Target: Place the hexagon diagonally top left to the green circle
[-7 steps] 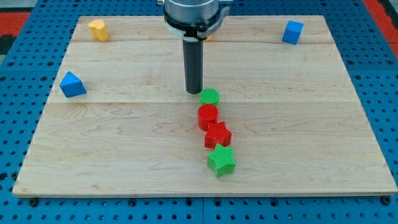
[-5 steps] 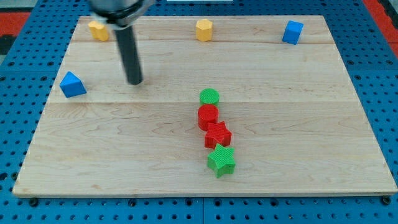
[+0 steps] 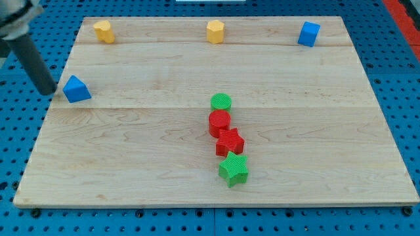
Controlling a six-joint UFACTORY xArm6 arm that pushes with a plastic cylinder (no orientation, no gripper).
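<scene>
The yellow hexagon (image 3: 215, 31) stands near the view's top edge of the wooden board, above the middle. The green circle (image 3: 221, 101) lies near the board's centre, heading a short column of blocks. My tip (image 3: 47, 91) is at the view's far left, just off the board's left edge, close to the left of the blue triangle (image 3: 77, 88). It is far from both the hexagon and the green circle.
Below the green circle sit a red circle (image 3: 219, 122), a red star (image 3: 230, 142) and a green star (image 3: 233, 169). A yellow block (image 3: 103, 31) is at the top left, a blue cube (image 3: 308, 33) at the top right.
My rod has swept from just above the green circle leftward across the board to its left edge, uncovering the hexagon. No block has moved.
</scene>
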